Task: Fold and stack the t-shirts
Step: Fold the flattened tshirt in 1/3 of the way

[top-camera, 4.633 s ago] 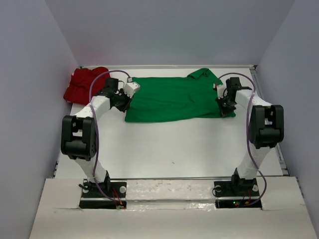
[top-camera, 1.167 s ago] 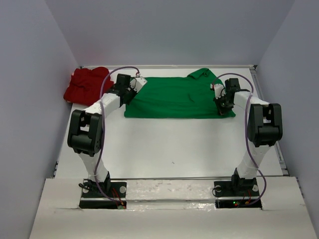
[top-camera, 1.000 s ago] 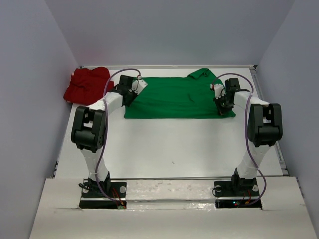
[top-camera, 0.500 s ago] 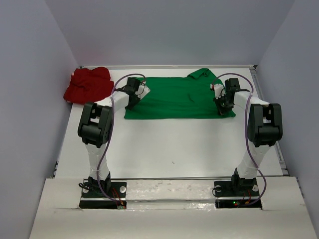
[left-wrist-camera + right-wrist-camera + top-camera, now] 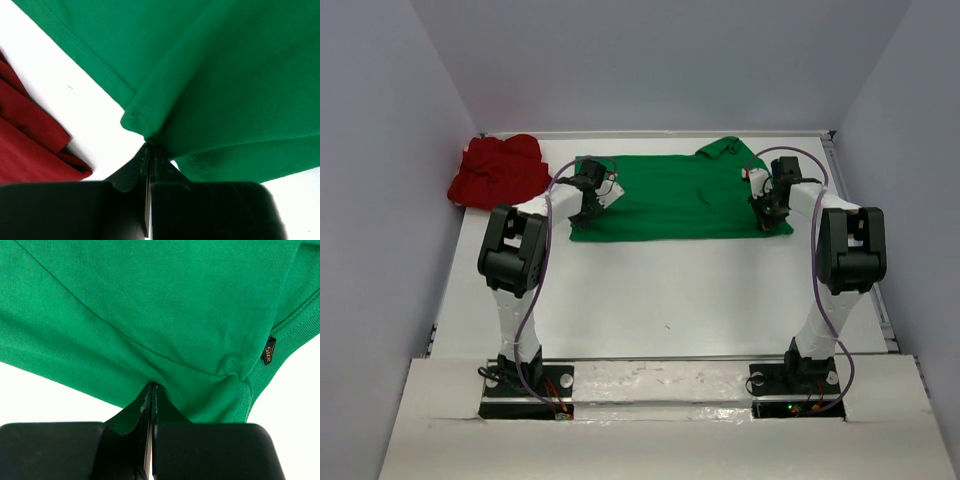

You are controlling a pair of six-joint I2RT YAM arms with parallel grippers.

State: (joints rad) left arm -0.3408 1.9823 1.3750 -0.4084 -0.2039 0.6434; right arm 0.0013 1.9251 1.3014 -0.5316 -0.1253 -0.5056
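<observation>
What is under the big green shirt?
Around the bright green cloth t-shirt only the white table shows, so it lies on that. At the corner pinched by the left pincer, another green layer lies beneath. Anything flat under the cloth is hidden.

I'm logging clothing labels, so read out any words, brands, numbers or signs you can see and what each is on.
"size": on the small black tag sewn at the edge of the green t-shirt, printed sideways in the right wrist view.
No text shows on the red t-shirt.
</observation>
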